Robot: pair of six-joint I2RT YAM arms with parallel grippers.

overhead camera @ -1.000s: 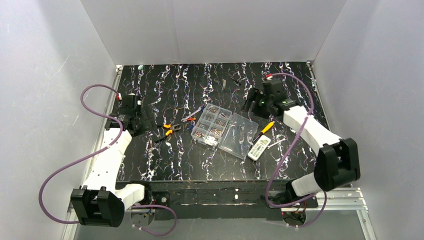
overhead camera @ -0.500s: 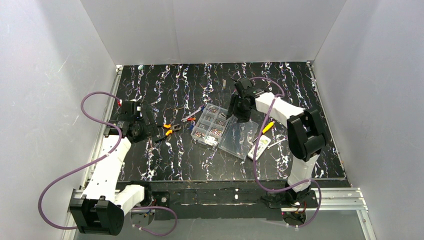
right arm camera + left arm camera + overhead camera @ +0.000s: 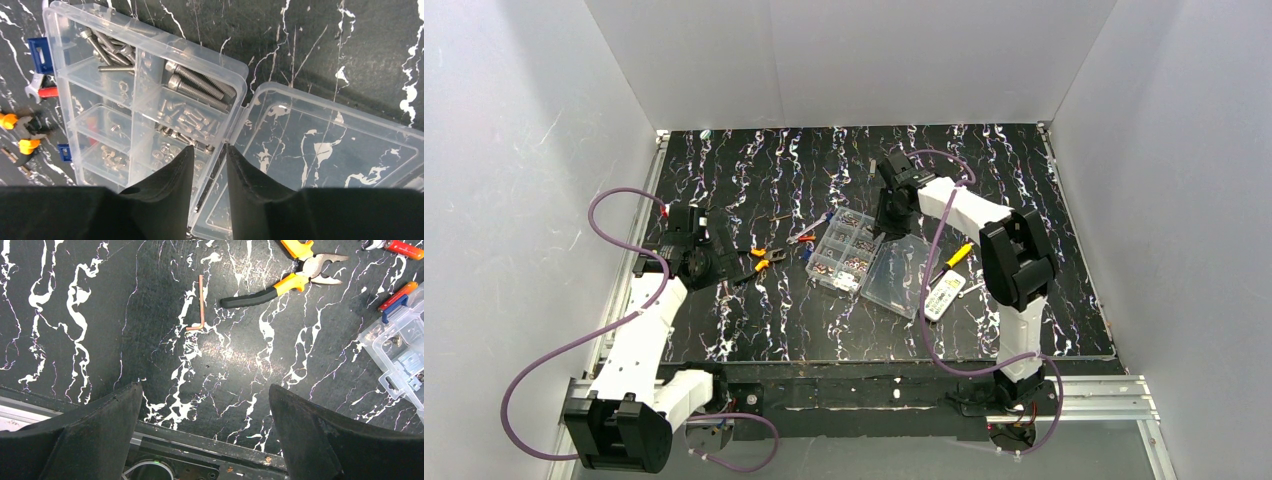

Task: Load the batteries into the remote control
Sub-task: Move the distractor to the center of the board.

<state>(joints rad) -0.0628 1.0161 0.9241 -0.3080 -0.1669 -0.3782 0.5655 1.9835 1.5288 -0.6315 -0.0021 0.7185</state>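
Jaws of the right gripper [image 3: 209,150] stand narrow and empty over the clear box [image 3: 145,95] hinge. The left gripper [image 3: 205,390] gapes wide. The remote control [image 3: 942,296] lies just right of the box, long axis slanting near-left to far-right, screen end seemingly nearer.

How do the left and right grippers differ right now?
The left gripper stands wide open; the right gripper is nearly closed. The left gripper hangs over bare table near a hex key; the right gripper sits over the open clear box at its hinge. Both hold nothing, and neither is at the remote control.
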